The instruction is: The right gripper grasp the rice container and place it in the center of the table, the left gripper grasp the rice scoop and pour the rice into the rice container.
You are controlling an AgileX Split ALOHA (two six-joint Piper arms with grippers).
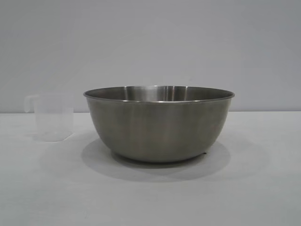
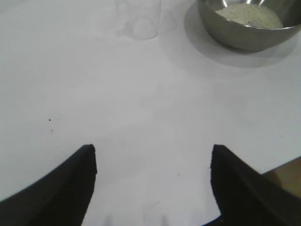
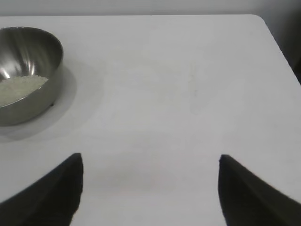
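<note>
The steel bowl (image 1: 159, 125) sits mid-worktop (image 1: 263, 188) with the rice (image 2: 250, 15) lying inside it. The clear plastic cup (image 1: 52, 117) stands upright just beside it, apart (it looks empty). My left tool (image 2: 153, 162) and right tool (image 3: 150, 169) both hover spread wide over bare worktop, gripping nothing.

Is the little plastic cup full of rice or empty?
Empty. The measuring cup stands upright and looks clear through, with no grains inside, while the rice lies in the steel bowl.
</note>
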